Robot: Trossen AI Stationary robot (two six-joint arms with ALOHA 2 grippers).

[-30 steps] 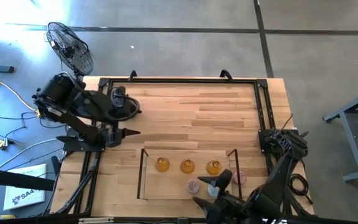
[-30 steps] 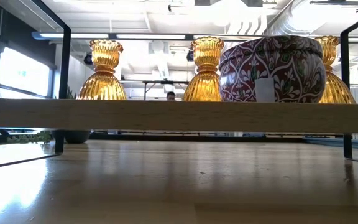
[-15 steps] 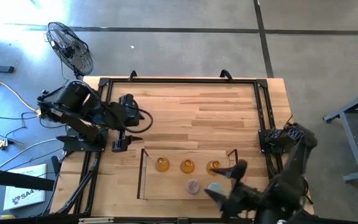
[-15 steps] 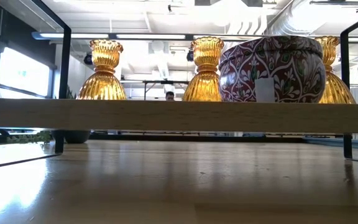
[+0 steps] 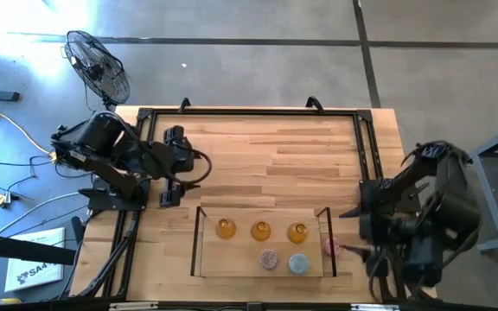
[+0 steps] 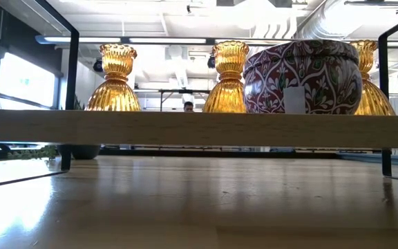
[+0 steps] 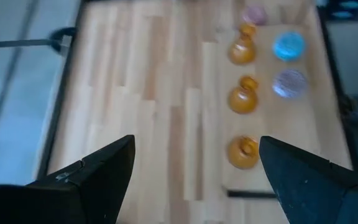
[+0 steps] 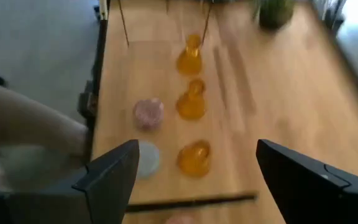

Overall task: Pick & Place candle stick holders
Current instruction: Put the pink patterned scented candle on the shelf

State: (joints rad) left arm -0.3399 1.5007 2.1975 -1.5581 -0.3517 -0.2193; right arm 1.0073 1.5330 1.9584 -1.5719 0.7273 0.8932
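While both arms sit off to the sides, the wooden table [image 5: 258, 160] carries a raised wooden shelf near its front edge, holding five of the holders. Left arm [image 5: 102, 151] is folded at the table's left edge; left gripper [image 5: 170, 192] points toward the right over bare wood, left of the shelf, fingers spread wide with nothing between them. Right arm [image 5: 430, 216] is beyond the table's right edge; right gripper [image 5: 354, 233] is near the shelf's right end, fingers [image 8: 114, 171] wide apart and empty in the right wrist view. On the shelf, three amber holders [image 5: 260, 231] stand in a row along the far side; the mauve holder [image 5: 269, 258] and the light blue holder [image 5: 297, 263] sit side by side in front of them. The pink holder [image 5: 331, 246] lies just outside the shelf's right frame. A floor fan [image 5: 98, 65] stands beyond the table's far left corner. A green mossy ball [image 8: 273, 9] shows in the right wrist view, well apart from the holders.
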